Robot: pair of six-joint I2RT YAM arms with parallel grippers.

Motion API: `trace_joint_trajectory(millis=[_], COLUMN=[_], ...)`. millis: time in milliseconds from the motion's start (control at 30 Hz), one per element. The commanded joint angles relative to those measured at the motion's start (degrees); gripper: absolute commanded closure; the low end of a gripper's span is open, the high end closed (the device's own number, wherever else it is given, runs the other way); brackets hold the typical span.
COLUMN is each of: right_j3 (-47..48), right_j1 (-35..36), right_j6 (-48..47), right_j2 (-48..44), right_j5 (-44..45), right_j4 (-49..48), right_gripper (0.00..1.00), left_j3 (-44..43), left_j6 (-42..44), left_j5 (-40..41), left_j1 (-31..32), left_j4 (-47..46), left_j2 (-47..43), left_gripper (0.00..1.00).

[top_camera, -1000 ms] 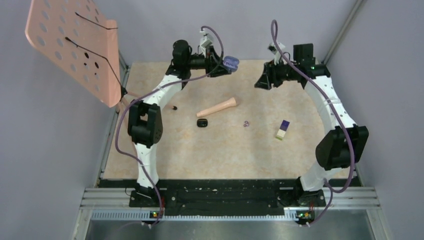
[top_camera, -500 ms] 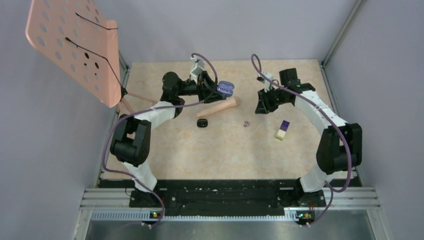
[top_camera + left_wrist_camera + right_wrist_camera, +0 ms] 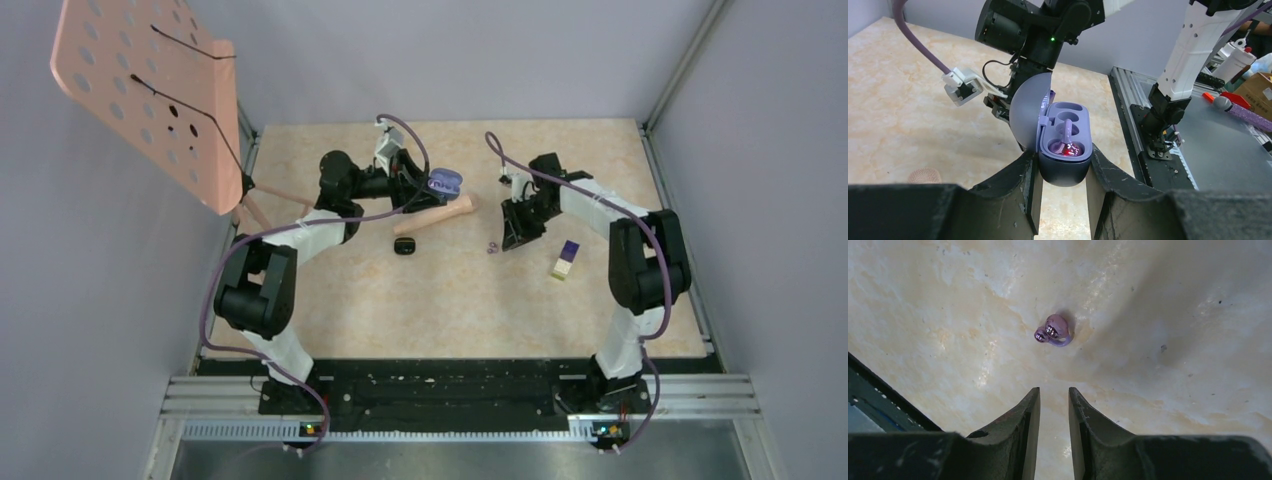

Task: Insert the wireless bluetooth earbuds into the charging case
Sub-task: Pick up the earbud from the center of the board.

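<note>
My left gripper [image 3: 432,186] [image 3: 1063,161] is shut on the open purple charging case [image 3: 446,182] [image 3: 1064,167], holding it above the table with the lid swung up. One glossy purple earbud [image 3: 1066,146] sits in the case's near socket; the other socket is empty. A second glossy pinkish-purple earbud [image 3: 491,247] [image 3: 1053,331] lies on the table. My right gripper [image 3: 509,238] [image 3: 1054,391] is just above the table beside that earbud, its jaws a narrow gap apart and empty. A small black case [image 3: 404,246] lies left of centre.
A pinkish wooden handle [image 3: 433,214] lies under the left gripper. A purple-and-cream block [image 3: 565,259] stands right of the right gripper. A pink perforated board [image 3: 150,90] on a stand leans at the back left.
Both arms have come in from the back toward the middle. The left one carried the case down and nearer; the right gripper dropped low next to the purple earbud on the table.
</note>
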State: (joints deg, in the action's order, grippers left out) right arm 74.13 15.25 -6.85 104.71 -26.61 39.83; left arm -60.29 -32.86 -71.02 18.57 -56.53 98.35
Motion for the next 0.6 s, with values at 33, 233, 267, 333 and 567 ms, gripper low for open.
trace_joint_trajectory(millis=[33, 233, 267, 333, 567], right_j3=[2.94, 4.95, 5.50, 7.17, 7.84], right_j1=[1.15, 2.38, 2.42, 2.42, 2.85], right_j6=[8.29, 7.78, 4.58, -1.53, -42.58], right_j2=[3.54, 5.53, 5.52, 4.95, 0.86], right_j5=[0.59, 1.43, 0.17, -2.03, -7.41], right_j4=[-1.77, -2.02, -1.21, 1.34, 7.37], right_gripper=[0.72, 0.70, 0.69, 0.69, 0.75], left_j3=[0.27, 1.03, 1.05, 1.00, 0.69], left_j6=[1.90, 2.50, 2.58, 2.98, 5.33], left_j5=[0.70, 1.15, 1.18, 1.15, 0.91], left_j1=[-0.16, -0.70, -0.80, -1.07, -1.83], left_j4=[0.55, 2.00, 2.27, 2.95, 6.14], left_j2=[-3.60, -4.27, -4.41, -4.70, -5.50], left_gripper=[1.00, 1.00, 1.00, 1.00, 1.00])
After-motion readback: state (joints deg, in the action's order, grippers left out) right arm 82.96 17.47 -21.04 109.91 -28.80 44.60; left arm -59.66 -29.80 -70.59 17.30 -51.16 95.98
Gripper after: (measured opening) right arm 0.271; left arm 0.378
